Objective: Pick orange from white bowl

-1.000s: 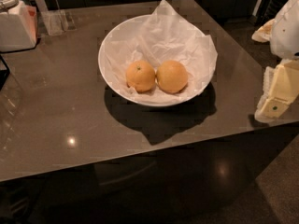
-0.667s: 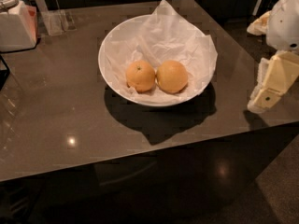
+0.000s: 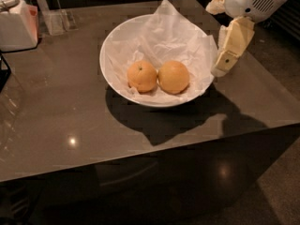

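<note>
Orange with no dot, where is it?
The orange sits in the white bowl, right of the dotted orange; the pincer hangs by the bowl's right rim.

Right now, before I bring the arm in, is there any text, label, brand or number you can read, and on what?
No readable text anywhere in this view.
White container, far left of the table: orange patch on its side, too blurred to read.
Orange and white bowl: no markings.
Gripper, just right of the white bowl's rim: no label visible.
</note>
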Robot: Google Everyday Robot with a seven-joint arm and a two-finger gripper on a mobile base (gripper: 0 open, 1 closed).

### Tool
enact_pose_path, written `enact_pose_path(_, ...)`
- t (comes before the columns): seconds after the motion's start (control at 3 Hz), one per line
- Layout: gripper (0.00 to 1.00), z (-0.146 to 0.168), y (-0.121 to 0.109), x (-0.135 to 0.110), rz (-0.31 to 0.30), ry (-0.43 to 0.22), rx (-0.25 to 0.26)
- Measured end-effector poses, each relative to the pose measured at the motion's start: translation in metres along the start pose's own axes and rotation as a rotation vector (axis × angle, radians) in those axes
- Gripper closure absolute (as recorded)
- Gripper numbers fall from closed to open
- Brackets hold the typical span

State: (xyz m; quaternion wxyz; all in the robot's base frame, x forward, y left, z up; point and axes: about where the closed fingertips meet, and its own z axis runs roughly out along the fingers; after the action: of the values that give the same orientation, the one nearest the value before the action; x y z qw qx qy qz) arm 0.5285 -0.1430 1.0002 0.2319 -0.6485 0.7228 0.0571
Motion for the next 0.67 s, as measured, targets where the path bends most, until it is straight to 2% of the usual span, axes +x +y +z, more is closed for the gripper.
enact_pose_path(0.33, 0.0, 0.029, -0.03, -0.037, -0.034, -0.065, -0.071)
enact_pose_path(0.67, 0.0, 0.07, -0.049, -0.061, -0.032, -0.106, -0.134)
